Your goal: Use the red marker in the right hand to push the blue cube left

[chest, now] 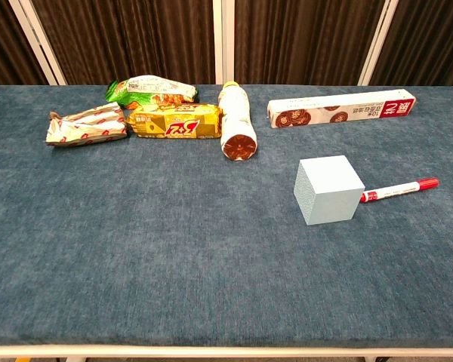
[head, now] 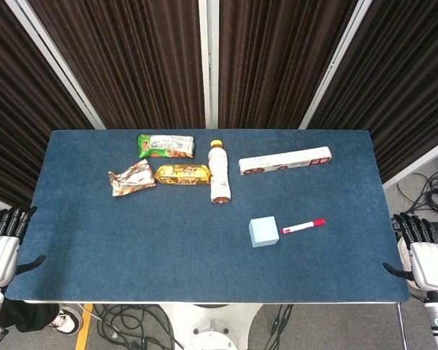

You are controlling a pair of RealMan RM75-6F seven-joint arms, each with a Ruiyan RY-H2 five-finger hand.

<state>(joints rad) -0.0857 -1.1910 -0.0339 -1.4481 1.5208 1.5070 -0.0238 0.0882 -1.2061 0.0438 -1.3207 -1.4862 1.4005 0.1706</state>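
A light blue cube [head: 263, 232] [chest: 328, 189] stands on the blue table right of centre. The red marker [head: 302, 226] [chest: 399, 189], white-bodied with a red cap, lies on the cloth just right of the cube, one end close against it. My right hand [head: 423, 257] hangs off the table's right edge, fingers apart, holding nothing. Off the left edge my left hand [head: 4, 244] is likewise open and empty. Neither hand appears in the chest view.
Toward the back lie a green snack pack [head: 165, 145], a red-white wrapper [head: 131, 179], a yellow biscuit pack [head: 182, 174], a bottle [head: 219, 173] on its side and a long white box [head: 285, 161]. Cables run over the floor at the right.
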